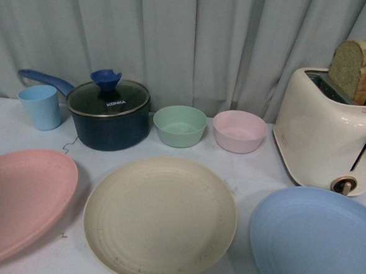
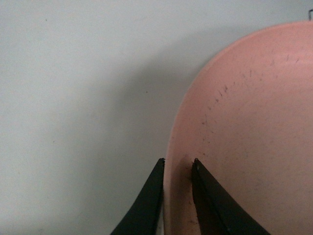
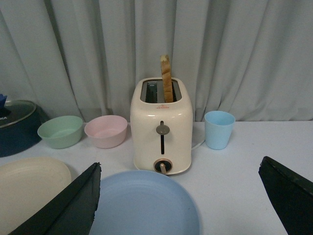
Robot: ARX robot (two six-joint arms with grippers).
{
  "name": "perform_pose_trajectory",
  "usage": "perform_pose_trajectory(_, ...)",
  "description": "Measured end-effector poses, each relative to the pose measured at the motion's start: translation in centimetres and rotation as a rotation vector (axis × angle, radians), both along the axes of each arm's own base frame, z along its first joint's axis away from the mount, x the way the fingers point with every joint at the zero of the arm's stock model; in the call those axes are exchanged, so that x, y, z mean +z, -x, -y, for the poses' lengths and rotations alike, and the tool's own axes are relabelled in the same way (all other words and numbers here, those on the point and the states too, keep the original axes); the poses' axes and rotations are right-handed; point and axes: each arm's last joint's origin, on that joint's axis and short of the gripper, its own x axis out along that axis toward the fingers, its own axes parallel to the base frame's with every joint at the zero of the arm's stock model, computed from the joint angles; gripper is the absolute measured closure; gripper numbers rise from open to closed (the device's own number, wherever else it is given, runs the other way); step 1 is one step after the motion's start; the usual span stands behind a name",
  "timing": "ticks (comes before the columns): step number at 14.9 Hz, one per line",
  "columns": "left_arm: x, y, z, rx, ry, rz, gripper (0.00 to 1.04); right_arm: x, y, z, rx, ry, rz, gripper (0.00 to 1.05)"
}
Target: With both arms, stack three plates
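In the front view the three plates fill the lower part of the frame. The pink plate (image 1: 23,202) is at lower left, the cream plate (image 1: 159,219) at lower centre and the blue plate (image 1: 316,241) at lower right. All three sit apart on the white table (image 1: 255,172). Across the middle of the frame, from left to right, stand a blue cup (image 1: 40,106), a lidded pot (image 1: 109,117), a green bowl (image 1: 179,125) and a pink bowl (image 1: 239,131). A toaster (image 1: 326,136) at the right edge has bread (image 1: 352,63) sticking up from its slot.

Neither arm shows in the front view. In the left wrist view the left gripper (image 2: 178,161) is nearly closed, pinching the rim of the pink plate, with one finger outside the rim and one inside. In the right wrist view the right gripper (image 3: 179,169) is spread wide and holds nothing. The blue plate lies between and below its fingers, in front of the toaster.
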Motion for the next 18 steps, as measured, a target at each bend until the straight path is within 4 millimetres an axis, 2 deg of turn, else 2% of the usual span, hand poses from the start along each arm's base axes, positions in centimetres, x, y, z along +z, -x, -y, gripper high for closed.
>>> perform_pose_trajectory(2,0.7,0.0,0.0,-0.001,0.02,0.018,1.0,0.0,0.0,0.0,0.0,0.0,0.0,0.06)
perform_pose_trajectory(5,1.7,0.2,0.2,0.009,0.036,0.02,1.01,0.0,0.0,0.0,0.0,0.0,0.0,0.06)
perform_pose_trajectory(8,4.1,0.3,0.1,-0.003,0.029,0.051,1.02,0.0,0.0,0.0,0.0,0.0,0.0,0.06)
perform_pose_trajectory(9,8.7,1.7,-1.7,0.024,-0.012,0.118,1.02,0.0,0.0,0.0,0.0,0.0,0.0,0.06)
perform_pose_trajectory(10,13.6,1.8,0.9,-0.032,0.046,0.205,1.02,0.0,0.0,0.0,0.0,0.0,0.0,0.06)
perform_pose_trajectory(11,14.3,0.1,8.9,-0.22,0.097,0.216,1.02,0.0,0.0,0.0,0.0,0.0,0.0,0.06)
perform_pose_trajectory(12,13.7,-0.5,11.0,-0.27,0.104,0.209,1.02,0.0,0.0,0.0,0.0,0.0,0.0,0.06)
perform_pose_trajectory(14,12.3,-1.8,13.7,-0.32,0.129,0.164,1.02,0.0,0.0,0.0,0.0,0.0,0.0,0.06)
perform_pose_trajectory(18,11.9,-2.9,15.0,-0.336,0.147,0.157,1.02,0.0,0.0,0.0,0.0,0.0,0.0,0.06)
